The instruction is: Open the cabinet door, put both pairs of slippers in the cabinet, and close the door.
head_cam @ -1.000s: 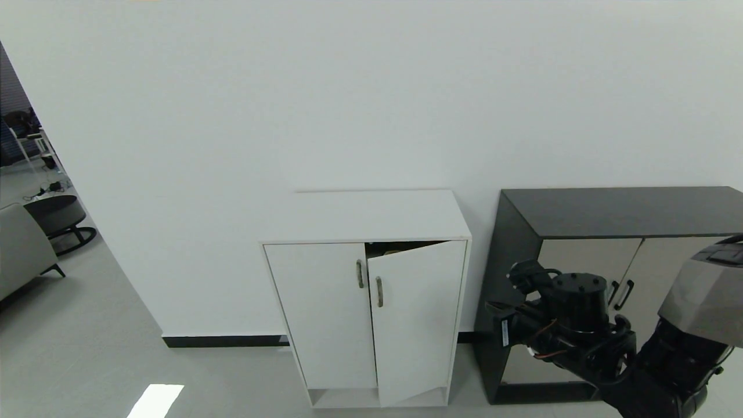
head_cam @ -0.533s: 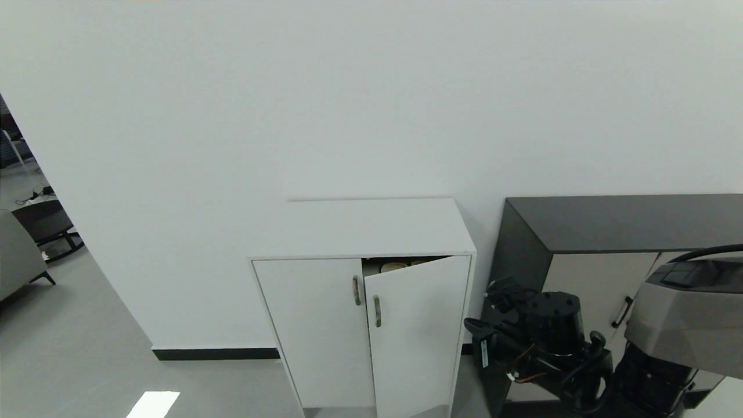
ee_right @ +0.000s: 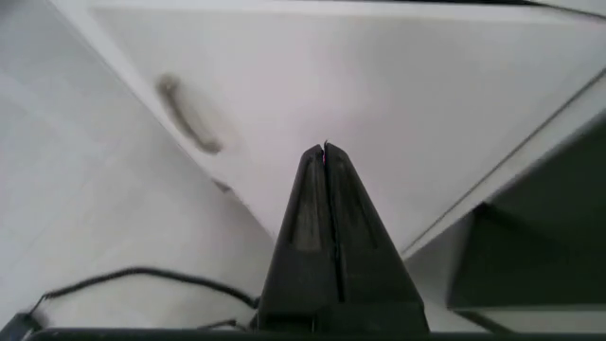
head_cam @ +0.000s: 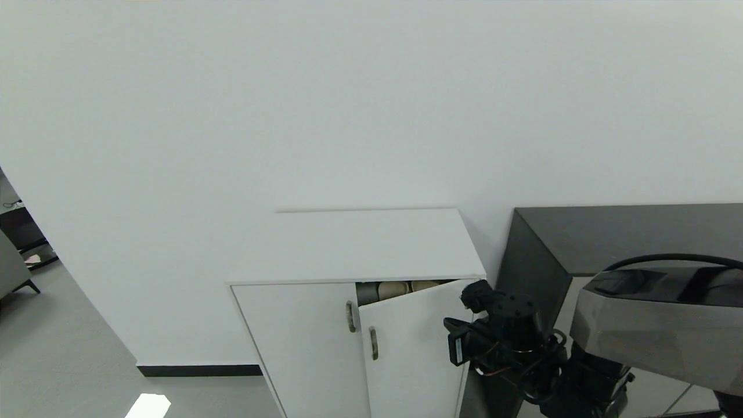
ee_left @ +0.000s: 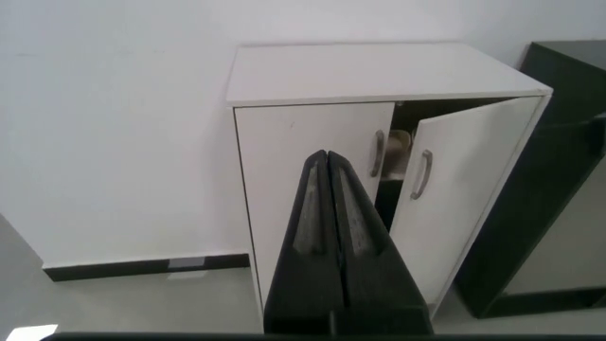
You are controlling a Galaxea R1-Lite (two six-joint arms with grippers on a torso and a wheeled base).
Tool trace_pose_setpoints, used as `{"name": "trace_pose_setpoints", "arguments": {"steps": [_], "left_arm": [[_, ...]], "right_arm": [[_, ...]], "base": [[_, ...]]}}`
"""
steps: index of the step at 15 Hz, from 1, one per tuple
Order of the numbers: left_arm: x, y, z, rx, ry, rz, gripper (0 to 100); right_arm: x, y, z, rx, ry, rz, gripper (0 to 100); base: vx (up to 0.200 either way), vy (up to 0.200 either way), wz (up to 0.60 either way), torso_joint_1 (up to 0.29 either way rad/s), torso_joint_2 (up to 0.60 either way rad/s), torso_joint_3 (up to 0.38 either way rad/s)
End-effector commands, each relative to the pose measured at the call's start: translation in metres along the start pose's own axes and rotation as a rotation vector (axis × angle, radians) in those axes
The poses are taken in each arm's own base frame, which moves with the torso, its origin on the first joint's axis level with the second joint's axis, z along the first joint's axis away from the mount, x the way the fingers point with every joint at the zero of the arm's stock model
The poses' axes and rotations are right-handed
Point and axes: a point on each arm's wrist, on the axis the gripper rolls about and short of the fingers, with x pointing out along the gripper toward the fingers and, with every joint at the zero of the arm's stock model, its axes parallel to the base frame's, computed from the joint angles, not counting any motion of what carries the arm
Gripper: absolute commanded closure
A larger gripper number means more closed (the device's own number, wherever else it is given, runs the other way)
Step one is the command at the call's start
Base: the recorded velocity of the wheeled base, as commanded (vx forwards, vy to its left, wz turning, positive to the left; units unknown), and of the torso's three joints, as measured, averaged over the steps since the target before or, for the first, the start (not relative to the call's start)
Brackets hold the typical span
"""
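Observation:
The white cabinet [head_cam: 371, 244] stands against the wall, its left door closed and its right door [head_cam: 412, 348] ajar. Beige slippers [head_cam: 400, 288] show through the gap at the door's top, and also behind the handles as slippers [ee_left: 399, 152] in the left wrist view. My right gripper [ee_right: 325, 152] is shut and empty, its tip close to the outer face of the right door [ee_right: 398, 85], well right of the handle [ee_right: 189, 118]. My left gripper [ee_left: 328, 159] is shut and empty, held well back from the cabinet [ee_left: 379, 71] and pointing at the left door.
A black sideboard [head_cam: 609, 232] stands directly right of the white cabinet, close to my right arm [head_cam: 499, 342]. Open grey floor [head_cam: 69, 348] lies to the left. The wall runs behind both pieces of furniture.
The head camera has moved closer, so the cabinet sits larger and lower in view. My right arm has shifted from in front of the black sideboard to the ajar right door.

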Motion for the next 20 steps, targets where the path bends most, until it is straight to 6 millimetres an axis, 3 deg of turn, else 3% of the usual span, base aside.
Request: {"name": "trace_pose_setpoints", "arguments": {"steps": [1, 4, 6, 11, 20], "left_arm": [[0.000, 0.000, 0.000, 0.000, 0.000, 0.000, 100], [0.000, 0.000, 0.000, 0.000, 0.000, 0.000, 100], [0.000, 0.000, 0.000, 0.000, 0.000, 0.000, 100], [0.000, 0.000, 0.000, -0.001, 0.000, 0.000, 100], [0.000, 0.000, 0.000, -0.001, 0.000, 0.000, 100]], "right_arm": [[0.023, -0.006, -0.009, 0.004, -0.004, -0.013, 100], [0.050, -0.021, -0.008, 0.017, -0.030, -0.047, 100], [0.058, -0.024, -0.007, 0.019, -0.013, -0.057, 100], [0.073, -0.023, 0.006, 0.019, -0.006, -0.059, 100], [0.093, -0.041, 0.018, 0.033, 0.015, -0.101, 100]], "base": [[0.000, 0.000, 0.00, 0.000, 0.00, 0.000], [0.000, 0.000, 0.00, 0.000, 0.00, 0.000], [0.000, 0.000, 0.00, 0.000, 0.00, 0.000], [0.000, 0.000, 0.00, 0.000, 0.00, 0.000], [0.000, 0.000, 0.00, 0.000, 0.00, 0.000]]}}
